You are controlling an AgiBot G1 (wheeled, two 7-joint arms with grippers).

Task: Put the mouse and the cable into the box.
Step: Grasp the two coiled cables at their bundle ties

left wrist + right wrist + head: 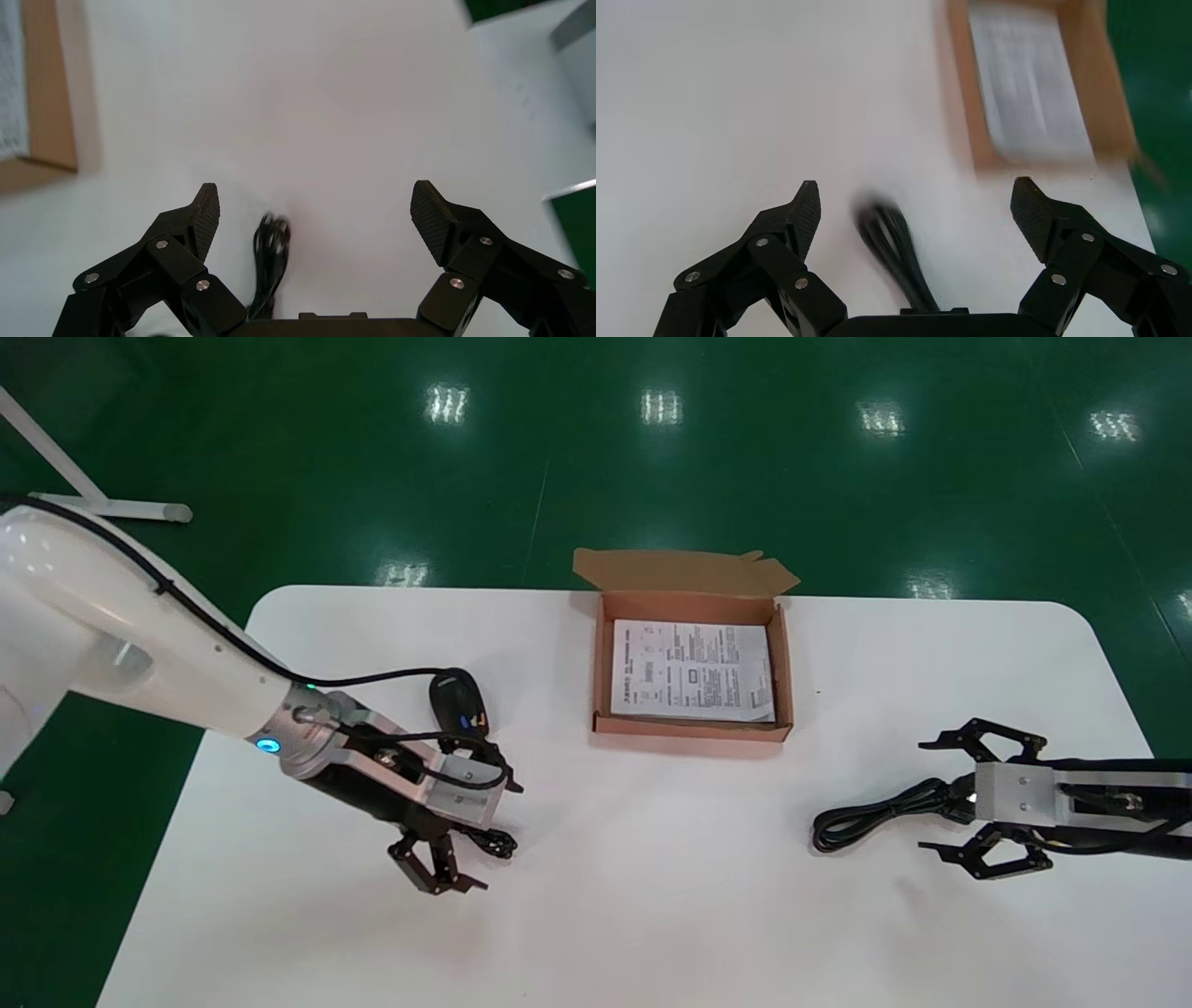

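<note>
At the far middle of the desk [652, 896]: box [691, 732], lid open, leaflet [692, 670] inside. Left of it, just beyond the left gripper [438, 873]: mouse [458, 700], flat on the desk. Jaws there spread wide, a dark cord [270, 246] between them. Off to the right, well apart from the box: cable [885, 809], bundled, lying ungripped between the wide-open jaws of the right gripper [924, 795].

The print on the sheet [691, 670] inside the box [691, 728] is too small to read. The right gripper [924, 795] covers one end of the cable [861, 816] (blurred in the right wrist view), and its arm [1127, 808] runs off the head view's edge.
</note>
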